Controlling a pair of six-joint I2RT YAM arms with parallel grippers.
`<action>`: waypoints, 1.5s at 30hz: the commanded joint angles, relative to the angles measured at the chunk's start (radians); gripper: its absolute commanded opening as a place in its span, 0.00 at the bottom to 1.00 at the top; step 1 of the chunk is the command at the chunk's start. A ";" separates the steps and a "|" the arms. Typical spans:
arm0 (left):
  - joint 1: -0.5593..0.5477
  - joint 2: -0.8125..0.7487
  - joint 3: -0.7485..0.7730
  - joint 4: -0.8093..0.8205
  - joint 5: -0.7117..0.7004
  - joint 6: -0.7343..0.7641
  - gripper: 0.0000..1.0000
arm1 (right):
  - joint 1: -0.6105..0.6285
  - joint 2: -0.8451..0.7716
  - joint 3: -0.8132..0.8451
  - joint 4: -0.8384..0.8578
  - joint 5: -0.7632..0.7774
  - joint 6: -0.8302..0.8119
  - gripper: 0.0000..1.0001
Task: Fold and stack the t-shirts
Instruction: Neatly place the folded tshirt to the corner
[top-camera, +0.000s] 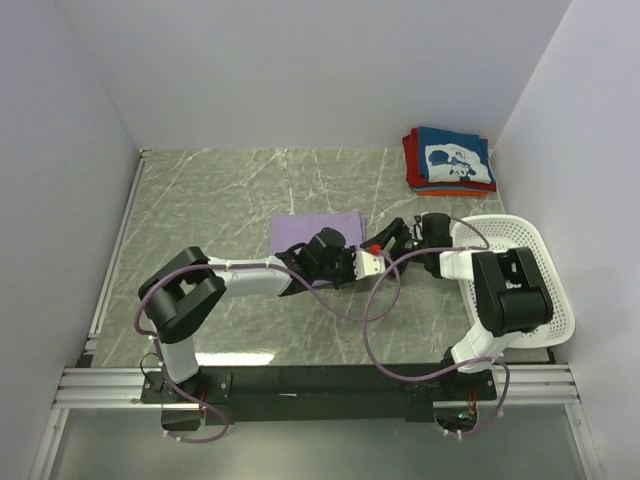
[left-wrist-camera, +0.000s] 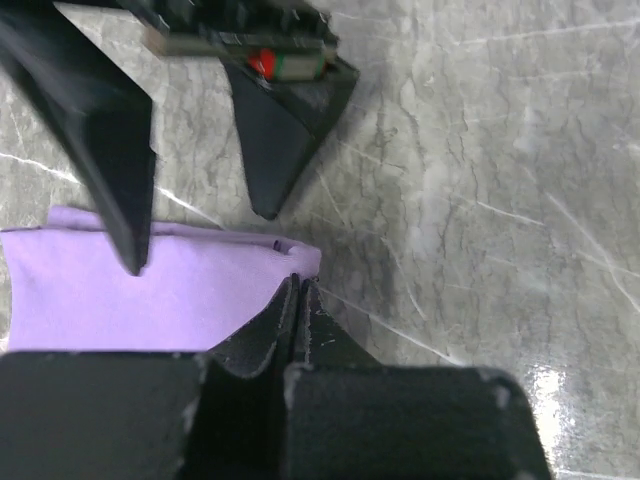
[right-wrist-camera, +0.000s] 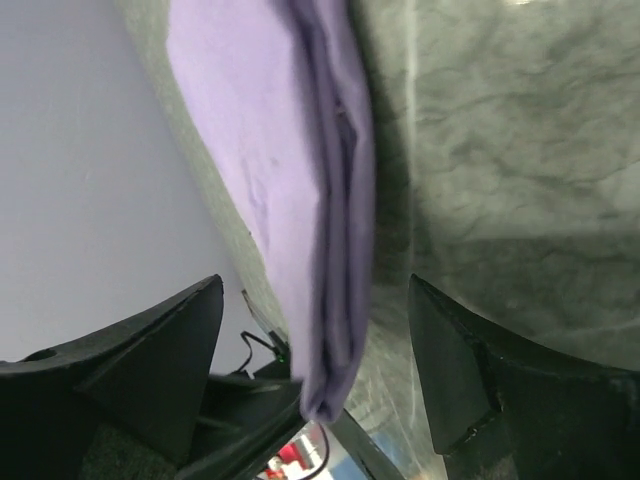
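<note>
The left gripper (left-wrist-camera: 296, 290) is pinched closed on the near right corner of the folded lavender t-shirt (left-wrist-camera: 150, 295). The shirt lies flat on the counter (left-wrist-camera: 480, 200), ahead and left of that gripper. The right gripper (right-wrist-camera: 315, 285) gapes wide, one finger on either side of the shirt's layered edge. Bare counter spreads beyond both. The stacked t-shirts (top-camera: 448, 160) sit at the back right, behind the basket (top-camera: 535, 250) and a little left of it.

The left arm (top-camera: 250, 276) covers one edge of the lavender t-shirt (top-camera: 312, 228), and the right arm (top-camera: 510, 290) hides part of the white basket (top-camera: 541, 238).
</note>
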 joint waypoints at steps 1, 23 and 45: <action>0.011 -0.042 0.050 0.015 0.040 -0.036 0.01 | 0.021 0.047 0.028 0.074 0.023 0.079 0.79; 0.034 -0.065 0.072 0.012 0.091 -0.111 0.01 | 0.109 0.314 0.160 0.236 0.269 0.188 0.57; 0.144 -0.128 0.087 -0.150 0.133 -0.270 0.46 | 0.147 0.306 0.459 -0.049 0.342 -0.255 0.00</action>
